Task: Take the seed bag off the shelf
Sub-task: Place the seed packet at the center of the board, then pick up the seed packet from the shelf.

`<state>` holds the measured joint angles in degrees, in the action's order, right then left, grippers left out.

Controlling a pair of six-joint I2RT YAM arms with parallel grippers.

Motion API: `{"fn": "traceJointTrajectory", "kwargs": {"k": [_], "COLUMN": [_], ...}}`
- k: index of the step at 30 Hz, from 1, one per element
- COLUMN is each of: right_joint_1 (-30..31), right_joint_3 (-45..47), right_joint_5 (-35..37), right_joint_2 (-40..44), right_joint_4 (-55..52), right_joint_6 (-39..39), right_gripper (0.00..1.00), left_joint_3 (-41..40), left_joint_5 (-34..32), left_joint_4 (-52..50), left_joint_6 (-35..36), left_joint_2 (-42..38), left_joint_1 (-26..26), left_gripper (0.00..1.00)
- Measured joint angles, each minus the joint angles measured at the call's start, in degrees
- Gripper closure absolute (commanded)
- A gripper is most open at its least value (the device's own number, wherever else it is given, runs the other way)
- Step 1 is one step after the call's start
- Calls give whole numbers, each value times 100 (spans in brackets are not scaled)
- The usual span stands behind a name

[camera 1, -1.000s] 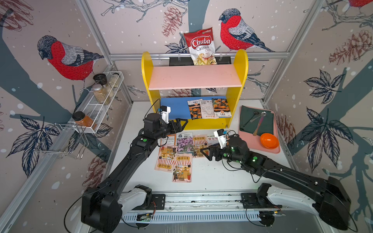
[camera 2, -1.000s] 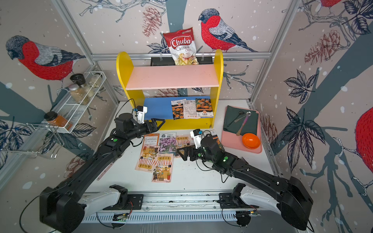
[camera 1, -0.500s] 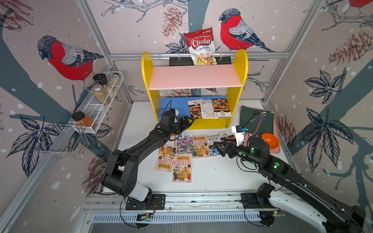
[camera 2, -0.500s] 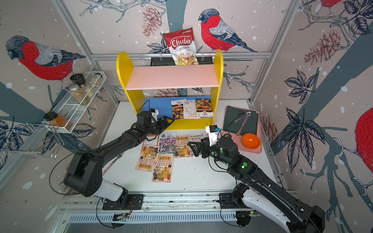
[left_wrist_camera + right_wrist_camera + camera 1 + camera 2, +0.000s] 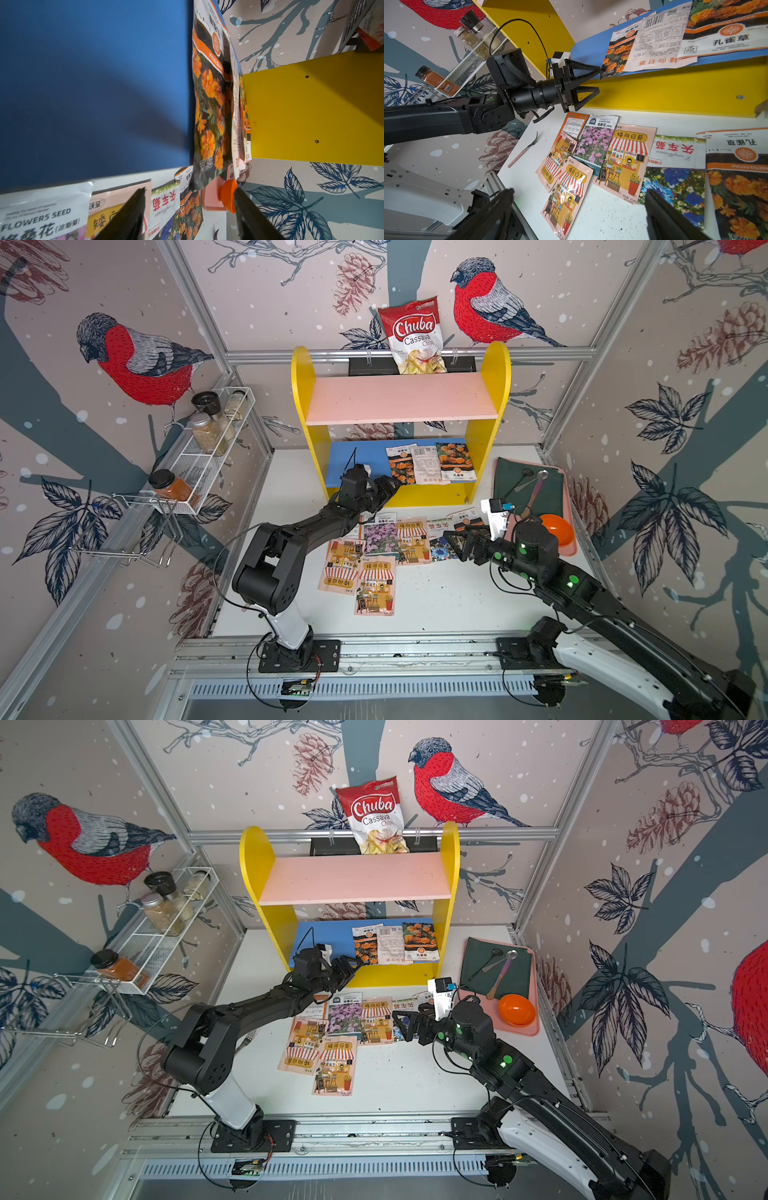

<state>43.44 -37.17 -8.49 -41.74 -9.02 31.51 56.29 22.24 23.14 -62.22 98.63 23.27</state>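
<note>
The shelf [image 5: 301, 406] stands at the back with a pink upper board and a blue lower board [image 5: 353, 460]. Three seed bags lie on the blue board: an orange-flowered one [image 5: 401, 466] on the left, a white-backed one [image 5: 426, 464], and another orange-flowered one [image 5: 455, 460]. My left gripper [image 5: 392, 487] is at the board's front edge. Its fingers [image 5: 593, 69] stand apart above and below the overhanging corner of the left seed bag [image 5: 614, 60], open. In the left wrist view that corner [image 5: 197, 180] hangs between the fingertips. My right gripper [image 5: 453, 543] hovers open over the table.
Several seed bags [image 5: 376, 556] lie on the table before the shelf, with a pink fork [image 5: 525, 148] to their left. A pink tray [image 5: 571, 549] at the right holds a green cloth, spoons and an orange bowl [image 5: 555, 526]. A wire rack [image 5: 208, 439] with spice jars hangs left. A chips bag [image 5: 415, 335] hangs behind the shelf.
My left arm has reached right and forward to the left bag's corner on the blue board, its jaws narrowing. My right gripper has drifted right, still open.
</note>
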Motion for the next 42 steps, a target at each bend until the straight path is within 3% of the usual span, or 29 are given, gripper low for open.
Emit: {"fn": "traceJointTrajectory", "kwargs": {"k": [10, 42], "right_joint_1": [-46, -146], "right_joint_3": [-35, -44], "right_joint_5": [-44, -81], "right_joint_2": [28, 52], "right_joint_4": [-52, -219], "right_joint_6": [-4, -11], "right_gripper": [0, 0], "left_joint_3": [273, 310], "left_joint_5": [74, 286], "left_joint_4": [426, 461], "left_joint_6": [-214, -396], "left_joint_2": [389, 474], "left_joint_1": [0, 44], "left_gripper": [50, 85]}}
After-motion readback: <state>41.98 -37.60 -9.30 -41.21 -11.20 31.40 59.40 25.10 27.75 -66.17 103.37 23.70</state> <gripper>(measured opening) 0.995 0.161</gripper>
